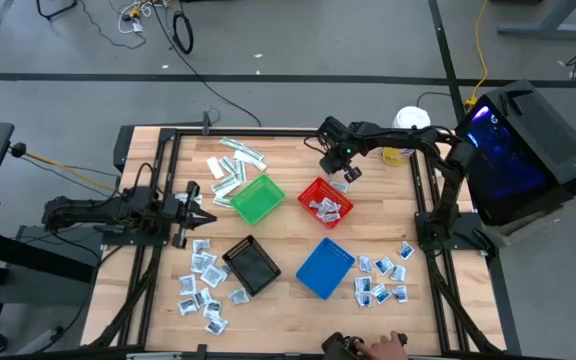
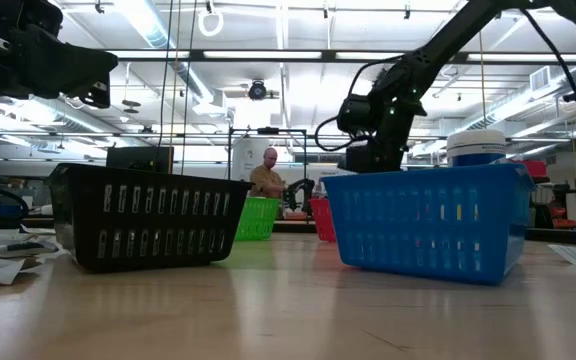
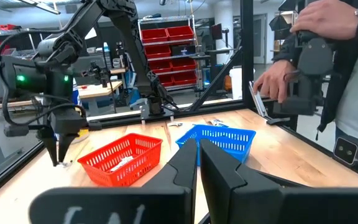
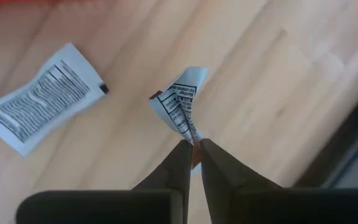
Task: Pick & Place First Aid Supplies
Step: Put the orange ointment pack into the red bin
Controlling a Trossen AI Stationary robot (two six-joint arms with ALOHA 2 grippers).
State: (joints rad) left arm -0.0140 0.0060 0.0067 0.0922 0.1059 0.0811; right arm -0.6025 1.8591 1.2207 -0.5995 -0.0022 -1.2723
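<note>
We see the right claw (image 4: pixel 192 147) pinched on a crumpled sachet (image 4: pixel 180 104), lifted off the counter (image 4: pixel 272 81) beside the red basket (image 1: pixel 325 201), likely its destination; another sachet (image 4: pixel 39 98) lies near below; left claw (image 1: pixel 194 204) waits closed, empty, near the green basket (image 1: pixel 256 198).

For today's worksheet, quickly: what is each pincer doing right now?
Left pincer: shut, holding nothing, waiting at the table's left edge.
Right pincer: shut on a packet.
</note>
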